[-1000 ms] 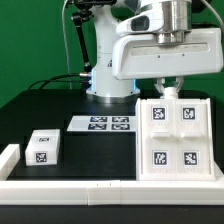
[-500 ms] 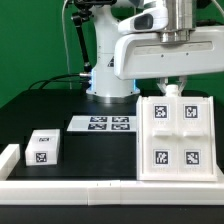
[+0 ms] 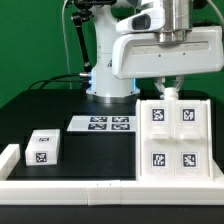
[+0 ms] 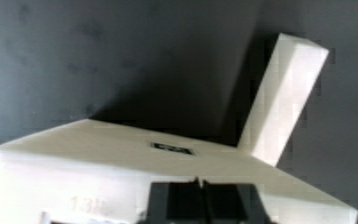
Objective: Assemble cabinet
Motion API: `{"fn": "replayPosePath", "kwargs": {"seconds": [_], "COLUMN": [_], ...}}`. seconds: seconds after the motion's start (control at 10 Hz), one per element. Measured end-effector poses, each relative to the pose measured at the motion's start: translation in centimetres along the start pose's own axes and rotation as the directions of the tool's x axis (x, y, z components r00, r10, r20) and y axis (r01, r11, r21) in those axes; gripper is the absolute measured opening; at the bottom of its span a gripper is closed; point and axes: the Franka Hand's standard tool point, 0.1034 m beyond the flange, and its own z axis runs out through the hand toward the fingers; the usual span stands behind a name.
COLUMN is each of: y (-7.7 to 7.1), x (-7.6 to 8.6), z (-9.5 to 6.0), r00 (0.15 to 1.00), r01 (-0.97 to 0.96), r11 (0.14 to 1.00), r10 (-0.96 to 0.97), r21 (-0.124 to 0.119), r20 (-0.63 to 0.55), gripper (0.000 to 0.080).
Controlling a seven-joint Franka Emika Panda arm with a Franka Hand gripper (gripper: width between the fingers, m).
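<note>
The cabinet [image 3: 173,138] is a large white box with several black-and-white tags on its front face, standing at the exterior view's right. My gripper [image 3: 170,92] hangs right at its top back edge. In the wrist view the two dark fingers [image 4: 176,203] are closed against each other at the gripper [image 4: 201,186], with nothing between them, and press on the white cabinet body [image 4: 105,150]. A white border rail lies beyond it on the dark table.
A small white block with tags [image 3: 43,146] lies at the exterior view's left. The marker board [image 3: 103,124] lies flat in the middle. A low white border rail [image 3: 70,186] runs along the front and turns at the left corner [image 3: 8,157].
The arm's hand has stayed still above the cabinet. The cabinet and the small block have barely moved.
</note>
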Motion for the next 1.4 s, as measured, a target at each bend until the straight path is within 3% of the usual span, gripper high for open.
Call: {"fn": "replayPosePath", "kwargs": {"seconds": [0.3, 0.5, 0.7, 0.8, 0.9, 1.0, 1.1, 1.2, 1.3, 1.4], "y": [0.1, -0.7, -0.6, -0.6, -0.4, 0.4, 1.9, 3.6, 5.6, 8.8], "x": [1.7, 1.7, 1.7, 1.7, 1.4, -1.0, -3.4, -5.1, -6.7, -8.4], "z": [-0.6, -0.5, -0.5, -0.5, -0.3, 0.7, 1.2, 1.3, 1.6, 1.8], "r00": [1.000, 0.999, 1.000, 1.000, 1.000, 1.000, 0.998, 0.997, 0.994, 0.990], "r01": [-0.002, -0.019, -0.015, -0.015, -0.007, 0.013, 0.038, 0.055, 0.093, 0.119], "r11": [1.000, 1.000, 1.000, 1.000, 1.000, 1.000, 0.999, 0.998, 0.996, 0.993], "r10": [0.002, 0.019, 0.015, 0.015, 0.007, -0.013, -0.038, -0.055, -0.093, -0.118], "r21": [0.004, 0.006, 0.006, 0.006, 0.005, 0.001, -0.003, -0.008, -0.012, -0.013], "r20": [0.018, 0.026, 0.025, 0.025, 0.018, 0.025, 0.049, 0.060, 0.062, 0.073], "gripper": [0.0001, 0.0001, 0.0031, 0.0209, 0.0209, 0.0383, 0.0586, 0.0586, 0.0714, 0.0784]}}
